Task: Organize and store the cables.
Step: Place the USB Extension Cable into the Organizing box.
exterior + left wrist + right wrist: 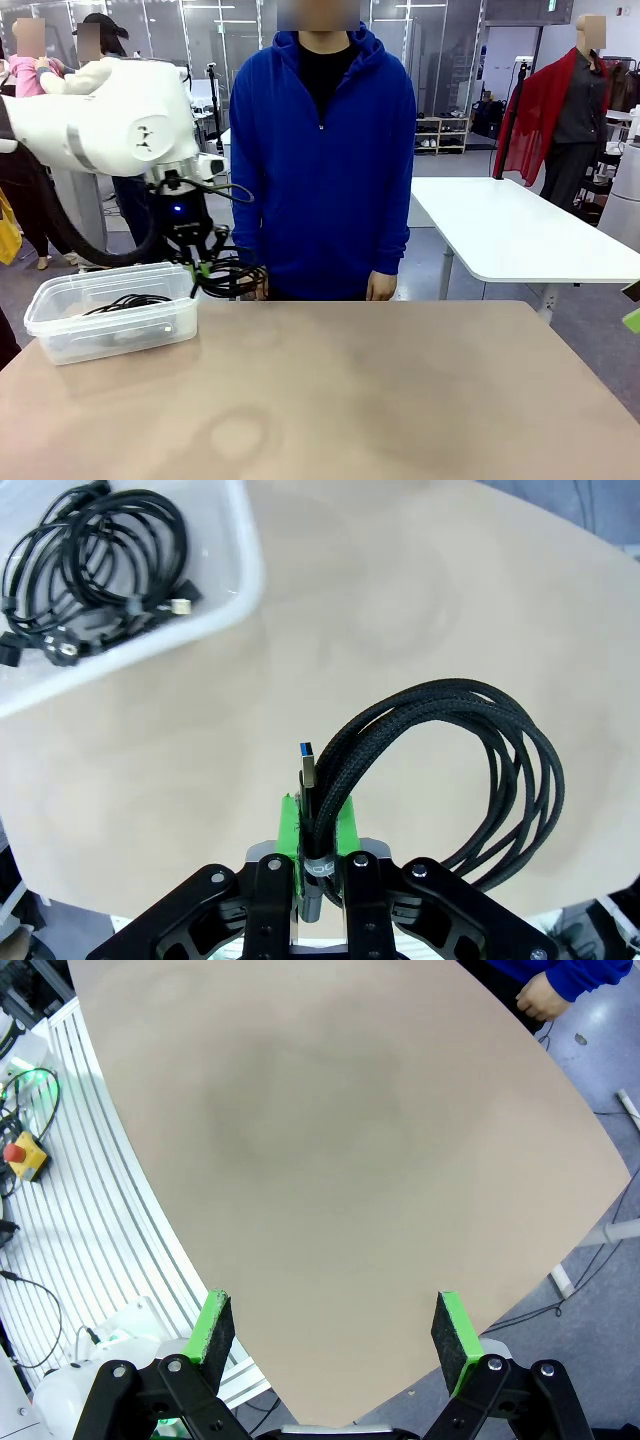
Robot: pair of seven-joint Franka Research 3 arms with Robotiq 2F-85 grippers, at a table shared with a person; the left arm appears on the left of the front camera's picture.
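The worktop [400,390] carries a clear plastic bin [60,330] at its left far corner; a person in a blue hoodie [325,150] stands at the far edge. Inside the bin lie coiled black cables [95,570]. The left gripper [320,845], just beside the bin's right end and above the worktop, has its fingers clamped on a third coiled cable [480,770], pinched at the bundled section with a plug [307,765] projecting past the pads. The loop hangs away from the fingers, long axis running outward from the grip. Judged light, limp and braided; best held at the bundled neck. The right gripper [335,1330] hovers with fingers spread wide, holding nothing.
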